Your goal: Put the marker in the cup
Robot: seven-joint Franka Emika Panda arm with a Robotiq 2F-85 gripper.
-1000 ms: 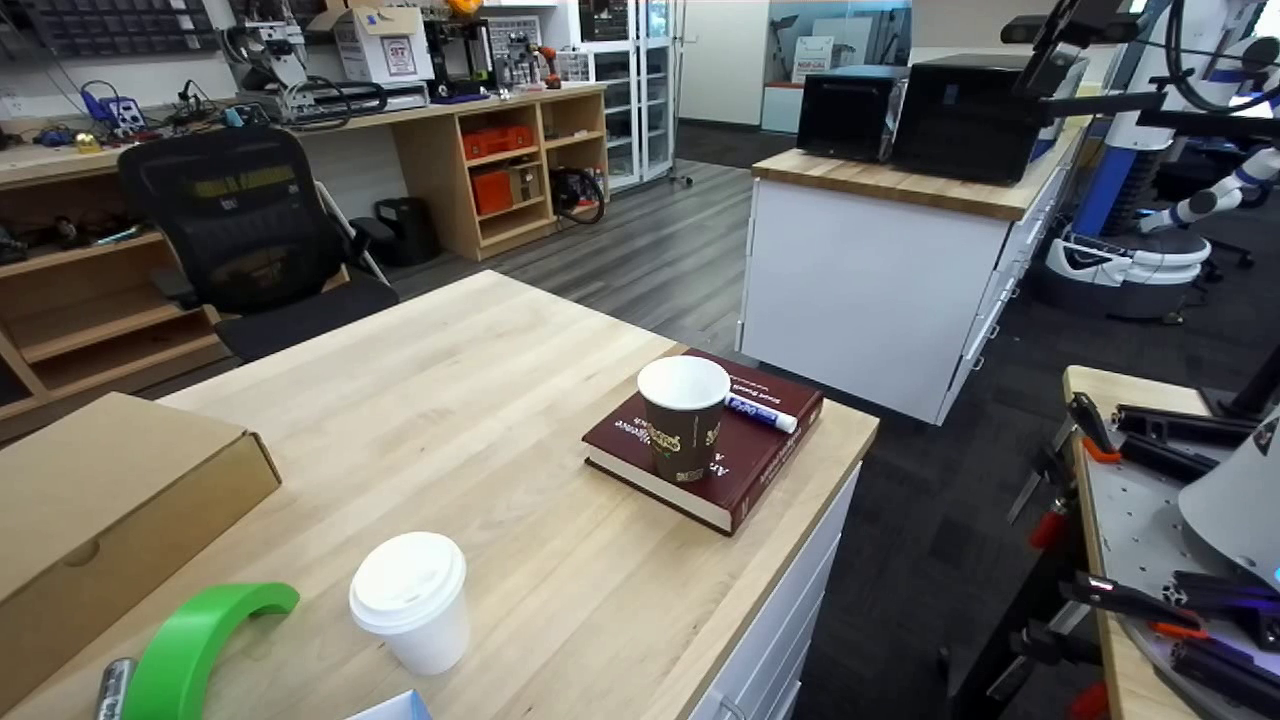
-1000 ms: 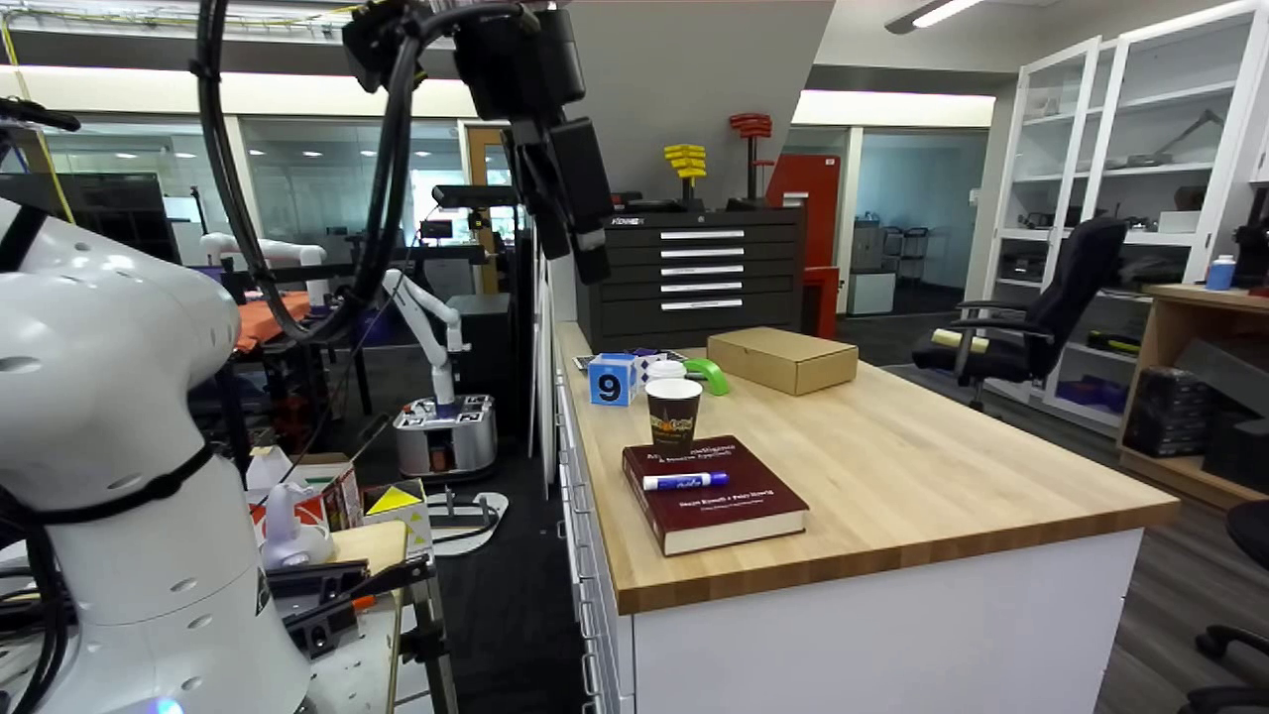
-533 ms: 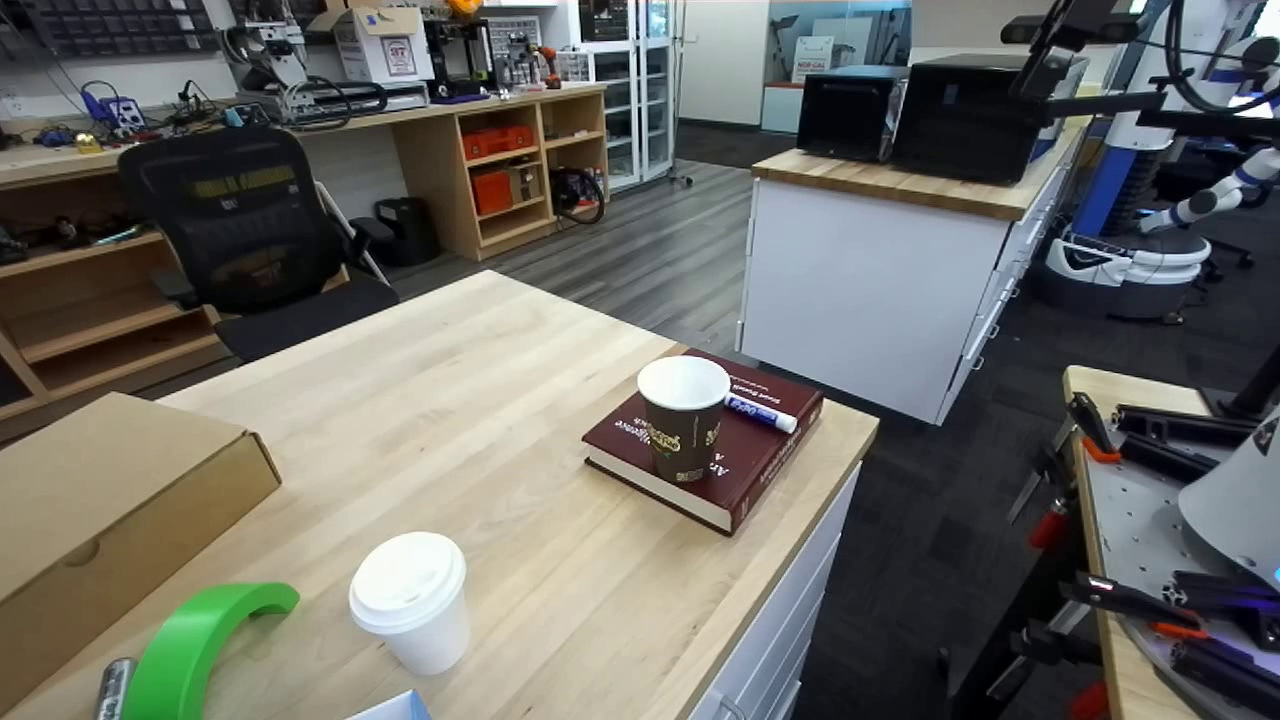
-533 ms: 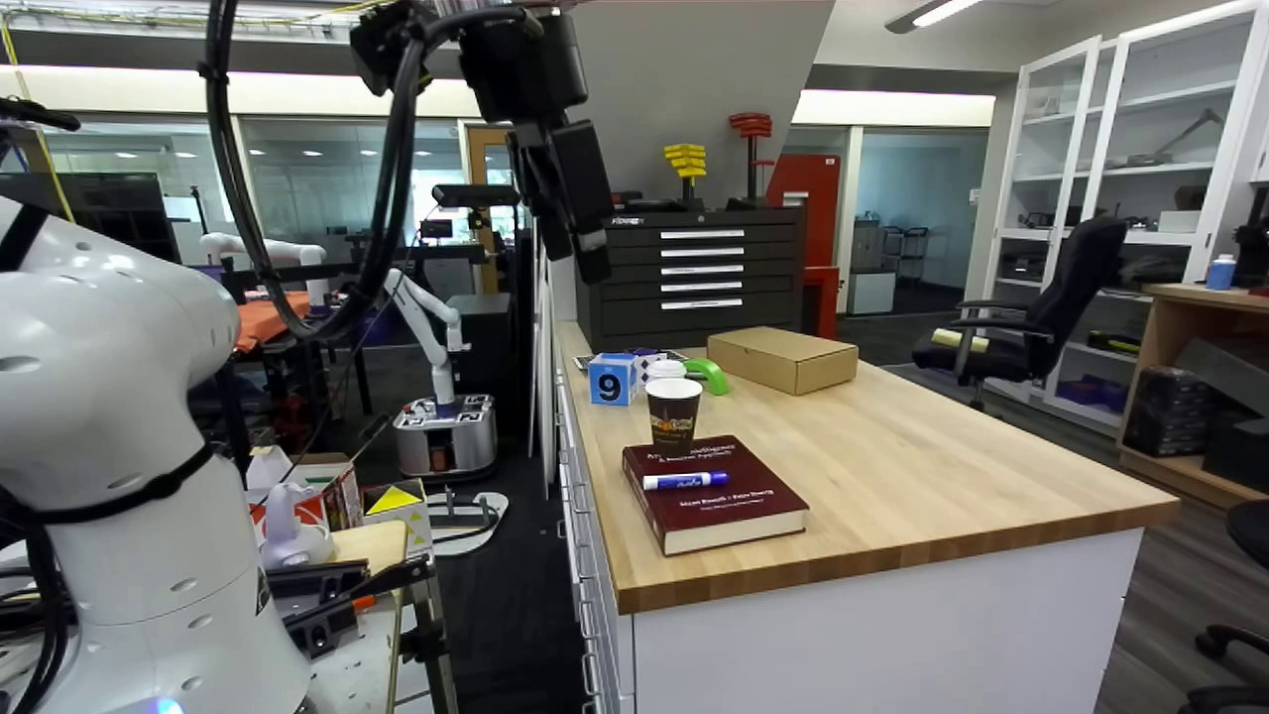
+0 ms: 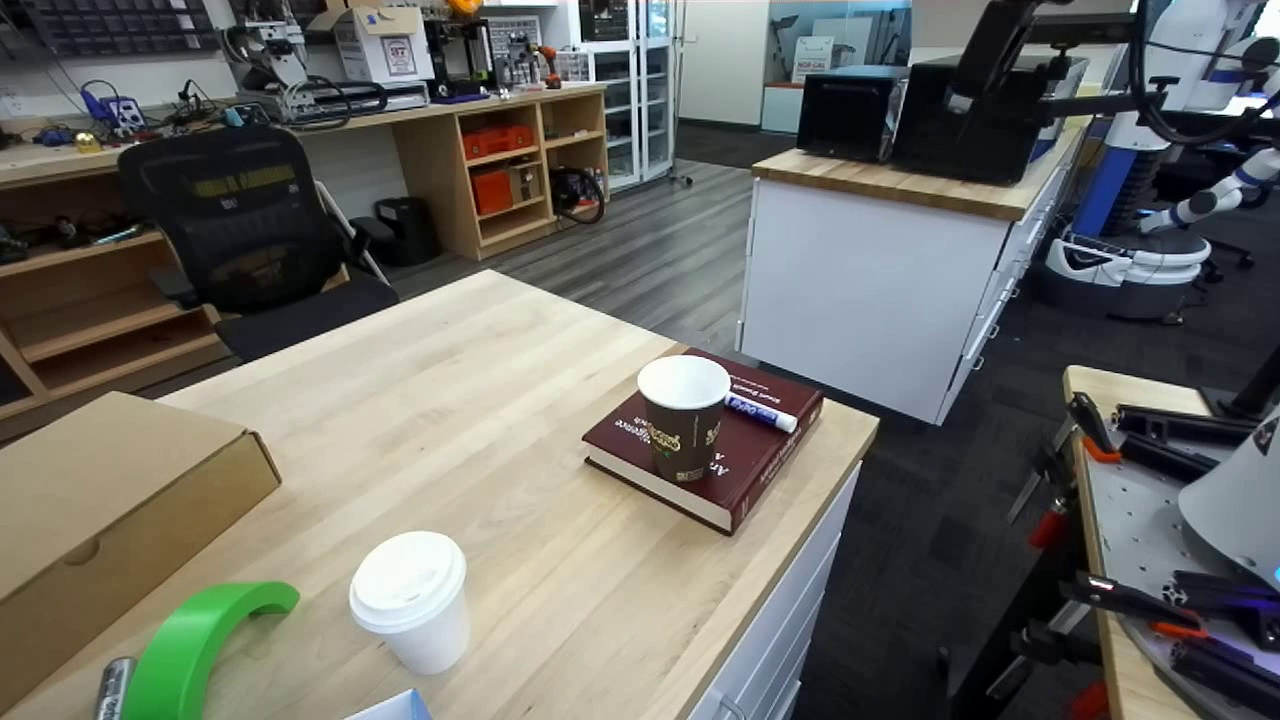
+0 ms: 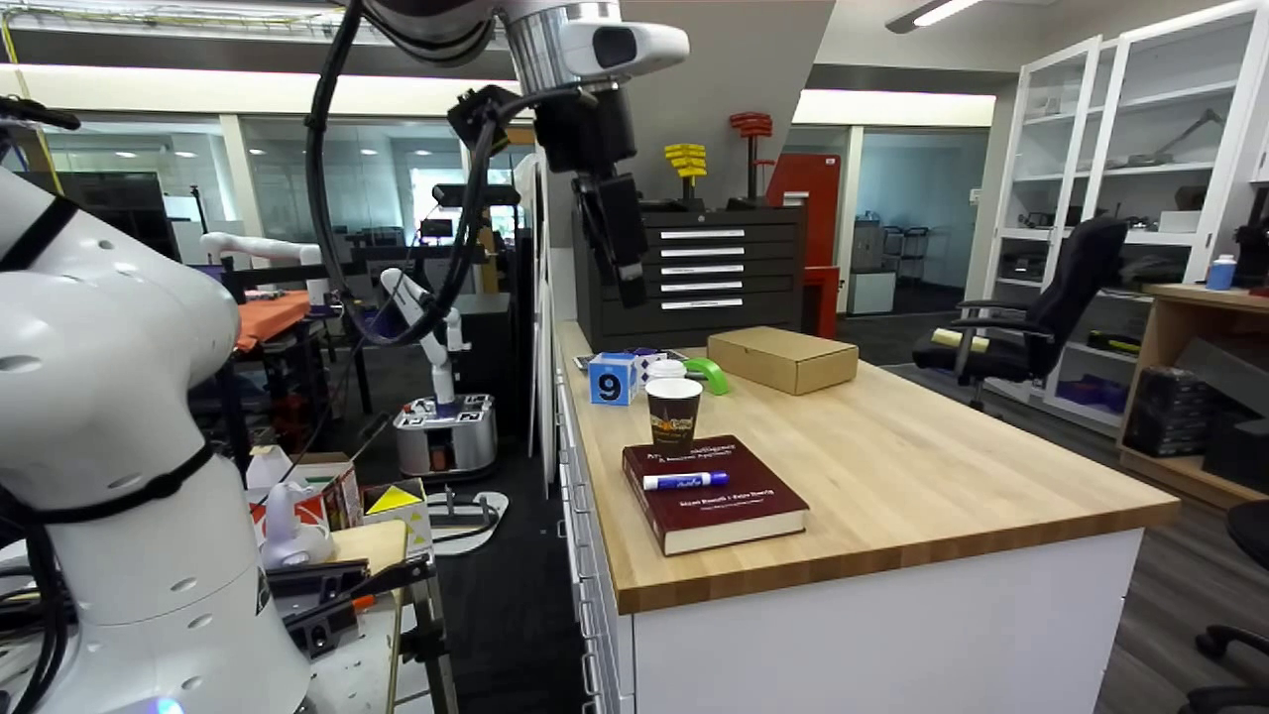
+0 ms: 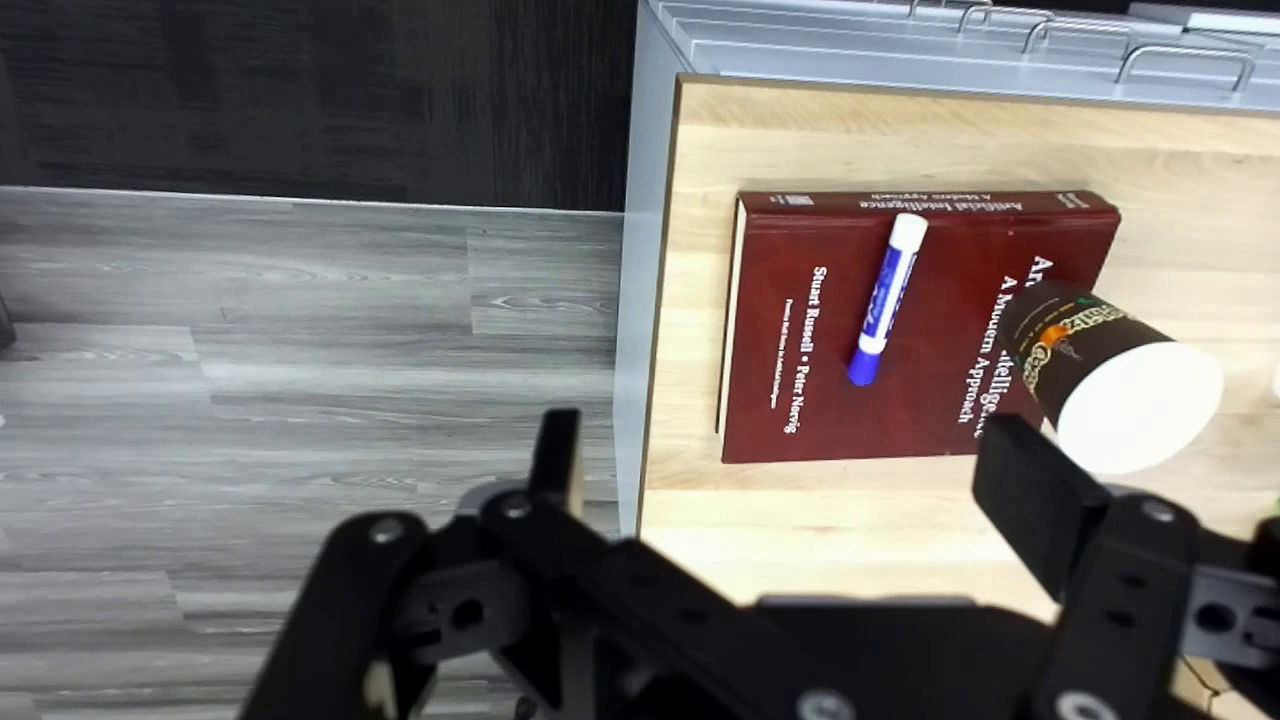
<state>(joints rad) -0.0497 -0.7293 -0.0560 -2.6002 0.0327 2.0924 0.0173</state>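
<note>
The marker [image 7: 887,300], blue and white with a blue cap and a white end, lies on the dark red book [image 7: 930,420]. It also shows in both exterior views [image 5: 760,412] [image 6: 685,481]. The dark brown paper cup [image 7: 1060,340] with a white inside stands upright on the same book, beside the marker; it also shows in both exterior views [image 5: 683,435] [image 6: 673,416]. My gripper [image 7: 785,455] is open and empty, its fingers wide apart. It hangs well above the tabletop, apart from both things, in both exterior views [image 5: 962,95] [image 6: 630,283].
The book lies near a corner of the wooden table [image 6: 942,476]. A white lidded cup [image 5: 412,600], a green arch [image 5: 200,640], a cardboard box [image 5: 120,500] and a blue number block [image 6: 612,379] stand farther along the table. A black tool chest [image 6: 694,263] is behind.
My gripper has moved right and slightly down in an exterior view, and farther into the picture in both. Marker, cup and book have not moved.
</note>
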